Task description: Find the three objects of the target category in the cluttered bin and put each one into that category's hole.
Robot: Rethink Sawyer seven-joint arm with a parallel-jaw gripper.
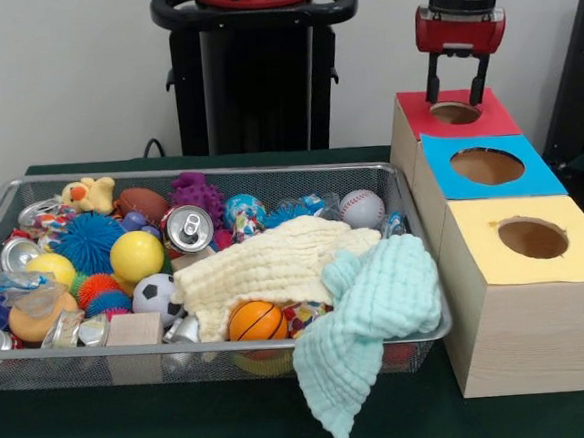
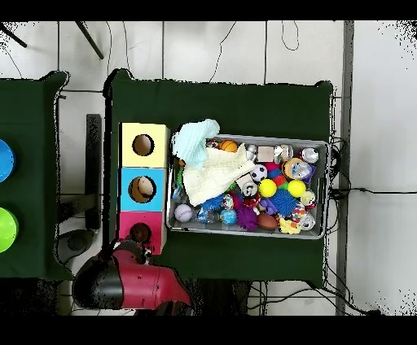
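My gripper (image 1: 455,91) hangs right above the round hole (image 1: 455,113) in the red card top of the far wooden box, its fingers apart with nothing between them. The arm (image 2: 130,281) reaches that hole (image 2: 140,232) in the overhead view too. The silver wire-mesh bin (image 1: 198,171) lies to the left, full of clutter. A yellow plush duck (image 1: 90,195) with an orange beak sits in its far left corner, also seen in the overhead view (image 2: 288,225). The tan-orange teddy bear and the orange striped toy are hidden or out of view.
A blue-topped box (image 1: 489,165) and a yellow-topped box (image 1: 529,237) stand in a row nearer the camera. A cream cloth (image 1: 275,265) covers the bin's middle. A mint cloth (image 1: 374,313) hangs over its front rim. Balls, spiky balls, cans and an orange basketball (image 1: 256,320) fill the rest.
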